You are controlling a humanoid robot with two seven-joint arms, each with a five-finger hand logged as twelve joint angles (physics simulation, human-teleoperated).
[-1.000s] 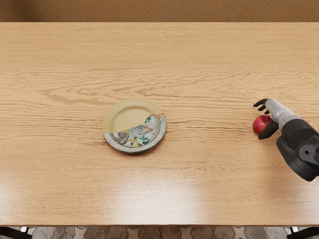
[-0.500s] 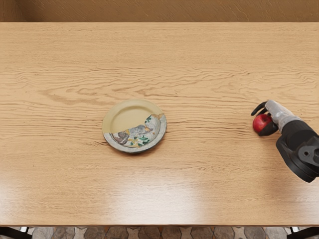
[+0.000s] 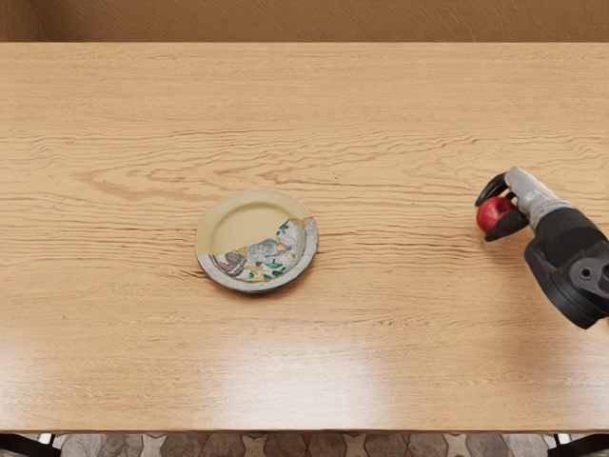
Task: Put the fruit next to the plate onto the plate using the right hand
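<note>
The round plate point(image 3: 240, 219) lies flat, its far-left half plain yellow, its near-right half painted in grey, green and white. The small red fruit point(image 3: 491, 214) is well apart to the plate's right, clasped in the dark fingers of the right hand point(image 3: 506, 202).

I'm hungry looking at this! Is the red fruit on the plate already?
No, the fruit is gripped in the right robot hand, far to the right of the plate.

Likely a home dining spot: wooden table point(image 3: 381, 95) bearing a painted plate point(image 3: 238, 224).
</note>
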